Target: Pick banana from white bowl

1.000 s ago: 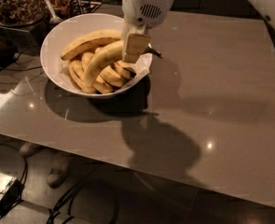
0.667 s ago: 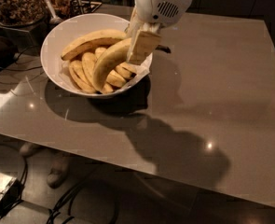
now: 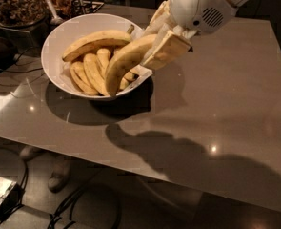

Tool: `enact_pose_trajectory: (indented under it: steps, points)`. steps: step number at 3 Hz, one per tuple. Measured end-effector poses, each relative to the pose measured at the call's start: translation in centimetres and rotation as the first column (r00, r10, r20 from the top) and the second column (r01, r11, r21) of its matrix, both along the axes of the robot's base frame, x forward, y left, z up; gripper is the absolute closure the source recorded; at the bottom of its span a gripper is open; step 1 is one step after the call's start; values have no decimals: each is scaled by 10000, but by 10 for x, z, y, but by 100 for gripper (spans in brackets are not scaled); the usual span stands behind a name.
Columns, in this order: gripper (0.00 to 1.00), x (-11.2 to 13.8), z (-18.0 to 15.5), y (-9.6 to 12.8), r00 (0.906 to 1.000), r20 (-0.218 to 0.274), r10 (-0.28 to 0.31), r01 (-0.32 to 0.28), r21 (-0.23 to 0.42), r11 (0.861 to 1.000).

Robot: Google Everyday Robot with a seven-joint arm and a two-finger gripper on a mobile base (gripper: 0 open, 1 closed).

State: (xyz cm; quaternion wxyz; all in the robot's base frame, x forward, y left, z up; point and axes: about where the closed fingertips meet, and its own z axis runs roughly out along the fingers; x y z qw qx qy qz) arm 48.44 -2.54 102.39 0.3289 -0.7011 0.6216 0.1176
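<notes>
The white bowl (image 3: pixel 54 44) stands at the table's far left with a crumpled white paper liner at its right rim. My gripper (image 3: pixel 160 44) is at the bowl's right rim, shut on the upper end of the large, thick yellow banana (image 3: pixel 123 61). The banana is tilted, its upper end raised over the rim and its lower tip still inside the bowl. A long banana with a dark stem (image 3: pixel 95 41) lies across the back of the bowl. Several short small bananas (image 3: pixel 90 73) lie under the held one.
The grey table (image 3: pixel 216 109) stretches to the right and front of the bowl. A container of dark stuff (image 3: pixel 14 1) and utensils stand behind the bowl at the far left. Cables and a box lie on the floor below the front edge.
My gripper has moved up and to the right, lifting the large banana's upper end out over the bowl's right rim. The banana now tilts more steeply.
</notes>
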Motion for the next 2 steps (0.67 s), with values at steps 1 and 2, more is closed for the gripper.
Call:
enact_pose_trajectory:
  steps: [1,2]
  points:
    - [100,-17,5,-15,9999,75,-135,129,790,9968]
    - [100,-32,4,-28,9994,53,-342,331,1364,9901]
